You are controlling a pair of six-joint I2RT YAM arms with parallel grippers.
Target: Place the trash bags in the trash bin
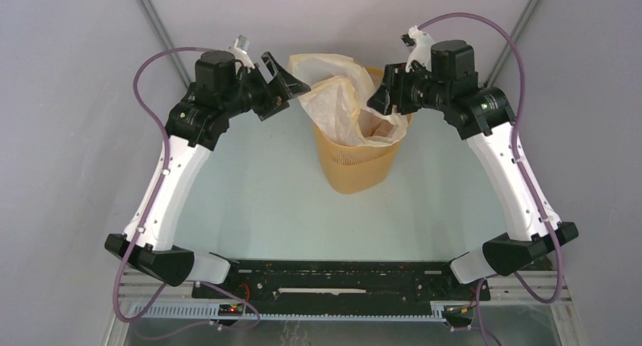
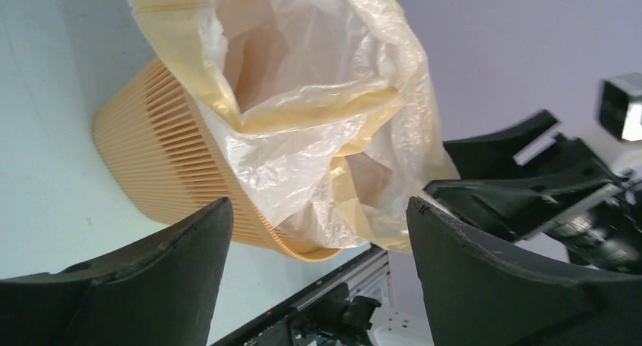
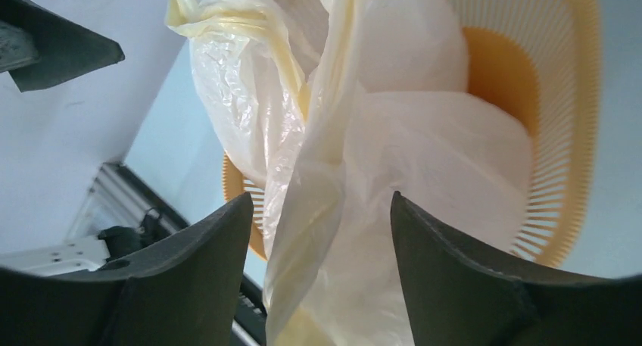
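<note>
**Item 1, bin** point(image 1: 356, 168): 1 piece, yellow-orange plastic with slotted sides. It stands upright on the pale table point(image 1: 250, 202), between the 2 arms.

**Item 2, bag** point(image 1: 333, 96): 1 piece, thin, crinkled and whitish, with a pale yellow band along the rim. The lower part sits inside the bin. The upper part is bunched above the bin's rim and leans toward the left arm's side. 1 fold lies over the rim on the right arm's side.

**Item 3, left hand** point(image 1: 284, 88): level with the raised part of the bag and just beside it. The fingers point(image 2: 189, 263) are spread wide and released, with nothing pinched. In the wrist view the bag lies beyond the tips.

**Item 4, right hand** point(image 1: 376, 92): at the bin's rim on the right arm's side. The fingers point(image 3: 454, 278) are spread wide and released. A hanging fold of the bag runs through the gap between them. Whether it touches either finger is unclear from the wrist view.
</note>
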